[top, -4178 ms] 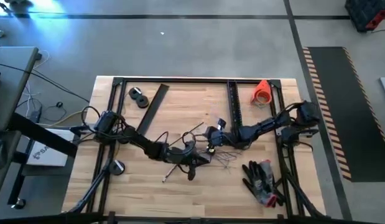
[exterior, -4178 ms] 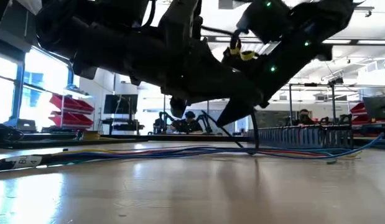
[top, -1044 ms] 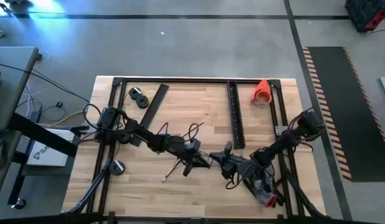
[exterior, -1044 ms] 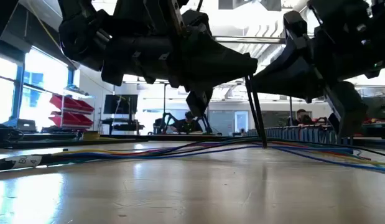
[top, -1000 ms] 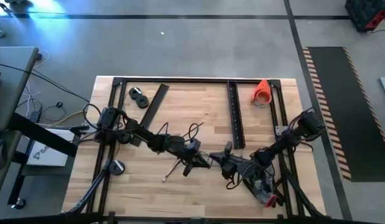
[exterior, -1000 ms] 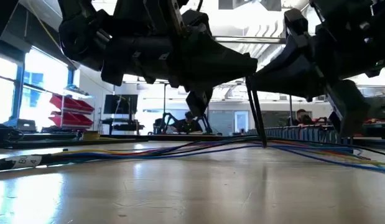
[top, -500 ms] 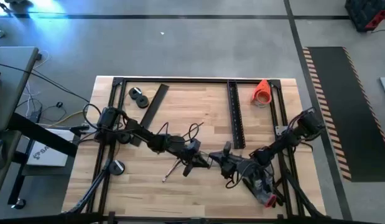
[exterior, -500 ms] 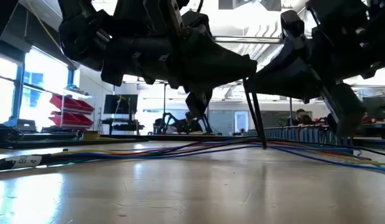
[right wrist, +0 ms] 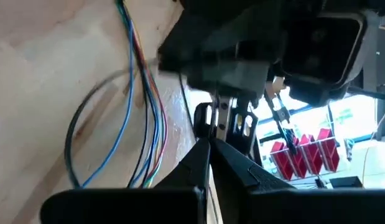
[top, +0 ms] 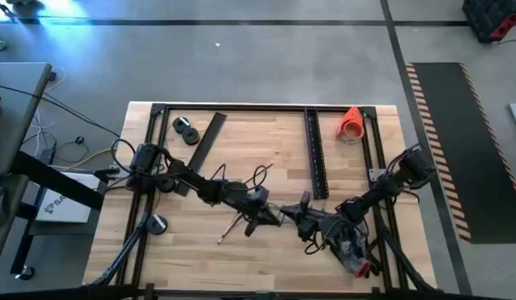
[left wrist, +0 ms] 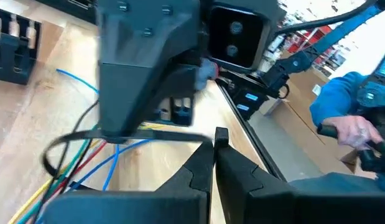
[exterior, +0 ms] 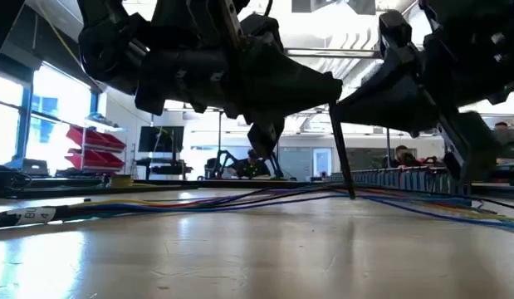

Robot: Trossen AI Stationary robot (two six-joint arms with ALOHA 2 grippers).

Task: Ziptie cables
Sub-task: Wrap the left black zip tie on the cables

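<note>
Both grippers nose-to-nose mid-table, left gripper (top: 270, 218) and right gripper (top: 293, 218) each pinched together on the thin black ziptie (exterior: 341, 166), cables (exterior: 198, 201) loose on table below; risk: tie slips or misses bundle.

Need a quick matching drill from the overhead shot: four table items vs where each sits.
Items:
1. orange cone
2. black round discs
3. gloves
4. cables

Places:
A. table's middle, between the two hands
B. far right corner
C. near right corner, under the right arm
D. far left area, beside a flat black strip

Pairs: 1-B, 2-D, 3-C, 4-A
</note>
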